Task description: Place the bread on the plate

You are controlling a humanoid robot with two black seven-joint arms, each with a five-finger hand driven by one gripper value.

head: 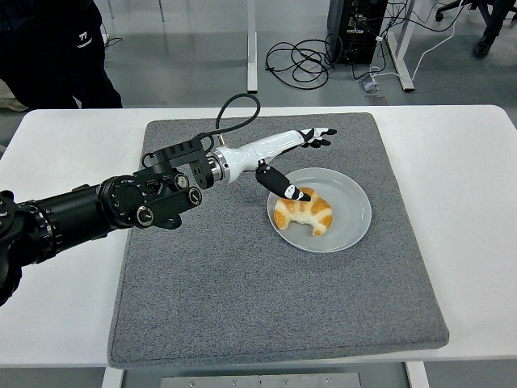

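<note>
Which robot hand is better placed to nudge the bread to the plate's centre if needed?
The left robot hand. It hovers open just above the golden croissant-shaped bread on the round pale glass plate; no right arm appears in the picture.

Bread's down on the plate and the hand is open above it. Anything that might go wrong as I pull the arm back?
1. The left hand's thumb hangs right over the bread; a low or sideways retreat may clip the bread and nudge it.
2. The bread lies toward the plate's left side, near the rim, so a nudge might push it onto the grey mat.
3. The cable loops above the wrist; it may drag during withdrawal.
</note>
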